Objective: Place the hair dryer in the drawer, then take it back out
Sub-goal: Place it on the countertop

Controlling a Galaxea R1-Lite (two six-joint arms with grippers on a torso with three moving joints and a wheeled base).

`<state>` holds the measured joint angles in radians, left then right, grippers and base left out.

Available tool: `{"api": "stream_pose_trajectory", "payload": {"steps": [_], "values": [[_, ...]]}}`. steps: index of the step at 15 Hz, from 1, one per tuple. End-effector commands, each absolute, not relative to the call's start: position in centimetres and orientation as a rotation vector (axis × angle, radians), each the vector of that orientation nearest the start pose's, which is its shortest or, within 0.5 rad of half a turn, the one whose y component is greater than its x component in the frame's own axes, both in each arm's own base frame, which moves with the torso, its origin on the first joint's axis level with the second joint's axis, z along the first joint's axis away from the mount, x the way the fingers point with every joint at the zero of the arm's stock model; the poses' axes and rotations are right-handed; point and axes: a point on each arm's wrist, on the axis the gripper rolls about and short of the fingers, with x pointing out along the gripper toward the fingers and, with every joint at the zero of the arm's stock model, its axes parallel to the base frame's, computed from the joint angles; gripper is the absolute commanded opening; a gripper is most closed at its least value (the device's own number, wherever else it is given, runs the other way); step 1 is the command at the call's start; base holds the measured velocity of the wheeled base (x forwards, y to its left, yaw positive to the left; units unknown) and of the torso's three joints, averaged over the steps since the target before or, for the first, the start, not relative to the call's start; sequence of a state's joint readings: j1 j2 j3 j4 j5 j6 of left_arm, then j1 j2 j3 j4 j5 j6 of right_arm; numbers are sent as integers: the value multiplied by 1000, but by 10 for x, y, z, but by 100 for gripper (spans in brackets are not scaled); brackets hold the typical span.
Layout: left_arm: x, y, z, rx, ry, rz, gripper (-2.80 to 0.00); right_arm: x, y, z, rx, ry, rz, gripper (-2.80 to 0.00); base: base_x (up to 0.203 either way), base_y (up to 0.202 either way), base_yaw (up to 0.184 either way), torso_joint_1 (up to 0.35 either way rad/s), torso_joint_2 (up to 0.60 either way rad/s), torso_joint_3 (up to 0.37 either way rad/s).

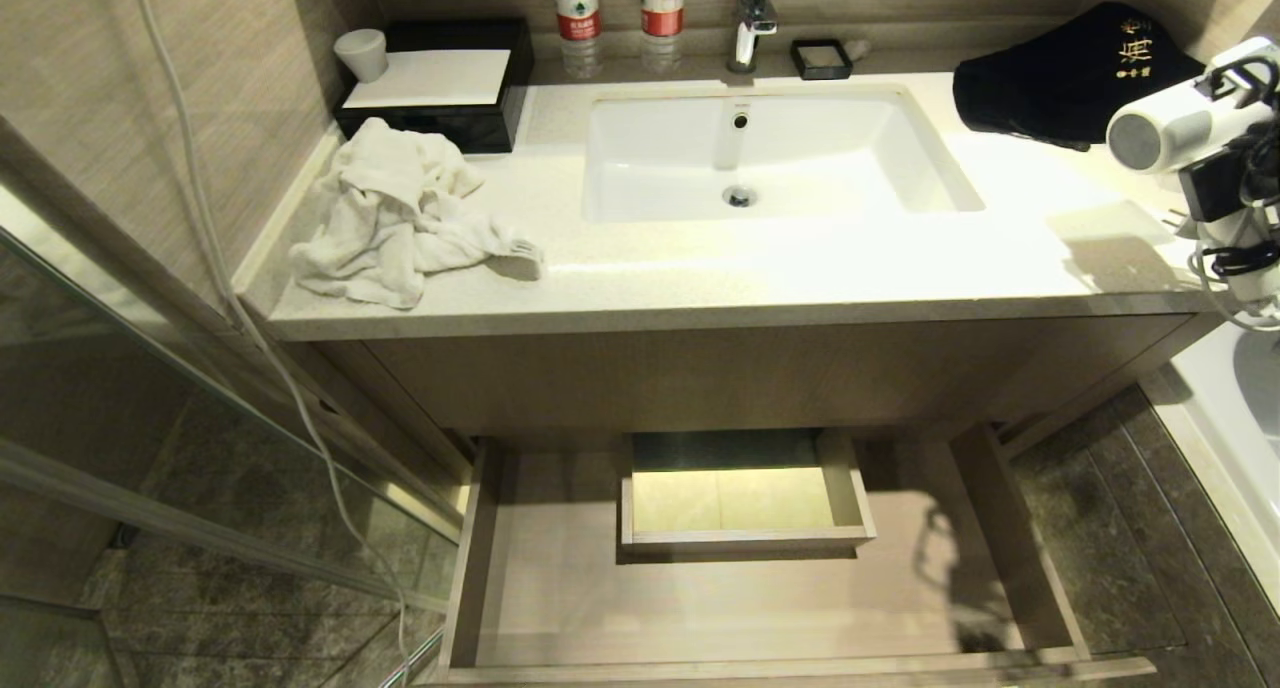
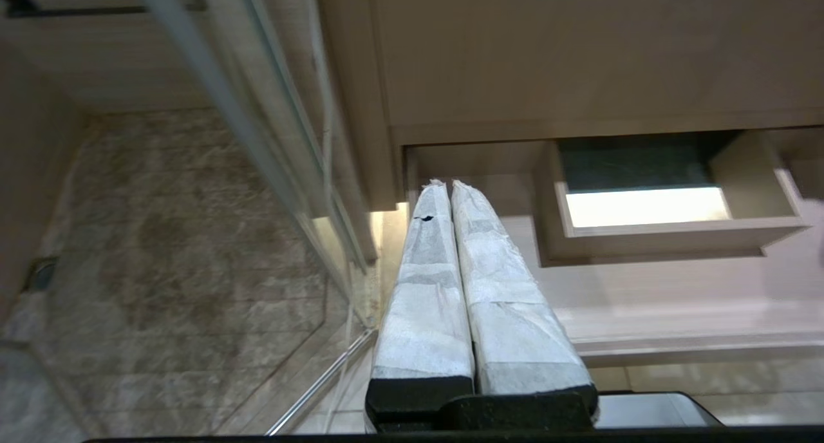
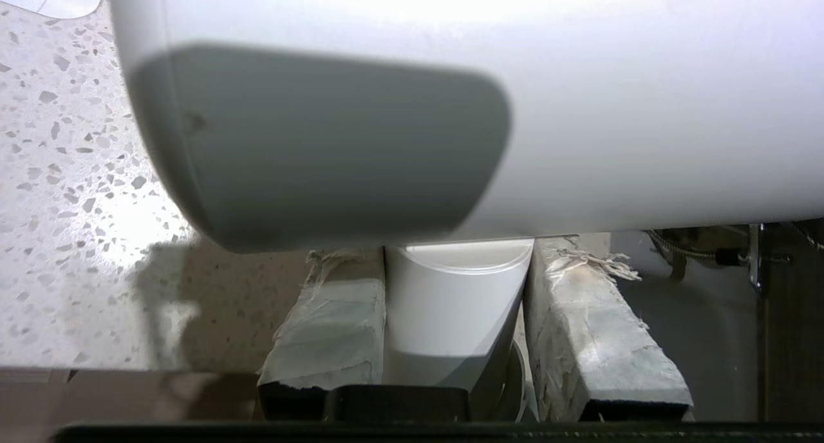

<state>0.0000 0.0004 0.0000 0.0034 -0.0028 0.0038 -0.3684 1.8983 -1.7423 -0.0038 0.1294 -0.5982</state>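
Hair dryer (image 1: 1175,128): white hard-plastic body, short thick barrel with grey round end, straight handle, bundled cord hanging below. Location: held in the air at the counter's (image 1: 700,268) right end, above its edge, barrel roughly level with the grey end toward the sink (image 1: 770,153). Grip: right gripper (image 3: 457,314) clamped on the handle just under the barrel, the wrapped fingers (image 3: 335,320) on opposite sides of it. Handling, by judgement: rigid, fairly light, top-heavy toward the barrel; the smooth shell may slip or swing in the grip, so the handle close to the barrel looks the best hold; the loose cord could snag on the drawer wall. Drawer (image 1: 500,568): pulled out below the counter, wide and shallow, nothing seen on its floor; a boxed cut-out (image 1: 850,508) sits at the middle rear. Sink: nothing in it. Left gripper (image 2: 450,188): fingers pressed together, holding nothing, hanging low beside the drawer's left end. Other counter items: crumpled towel (image 1: 400,218), black box (image 1: 440,88) carrying a cup (image 1: 362,53), two bottles (image 1: 620,18), dark cloth (image 1: 1060,68).
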Motion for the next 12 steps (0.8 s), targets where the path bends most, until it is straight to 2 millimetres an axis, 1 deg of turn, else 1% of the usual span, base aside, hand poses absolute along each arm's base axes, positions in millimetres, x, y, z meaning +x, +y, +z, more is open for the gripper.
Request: {"api": "stream_pose_trajectory", "payload": {"steps": [1, 5, 6, 10, 12], "values": [[-23, 0, 75, 5, 5, -3, -280, 380, -139, 297, -565, 246, -161, -280, 0, 0, 0, 0, 0, 0], [-23, 0, 75, 5, 6, -3, -280, 369, -134, 306, -572, 226, -165, -280, 0, 0, 0, 0, 0, 0], [-23, 0, 75, 5, 5, -3, -280, 368, -134, 306, -573, 225, -166, -280, 0, 0, 0, 0, 0, 0], [-23, 0, 75, 5, 6, -3, -280, 377, -136, 293, -567, 250, -155, -280, 0, 0, 0, 0, 0, 0], [-23, 0, 75, 5, 5, -3, -280, 377, -134, 295, -570, 243, -150, -280, 0, 0, 0, 0, 0, 0]]}}
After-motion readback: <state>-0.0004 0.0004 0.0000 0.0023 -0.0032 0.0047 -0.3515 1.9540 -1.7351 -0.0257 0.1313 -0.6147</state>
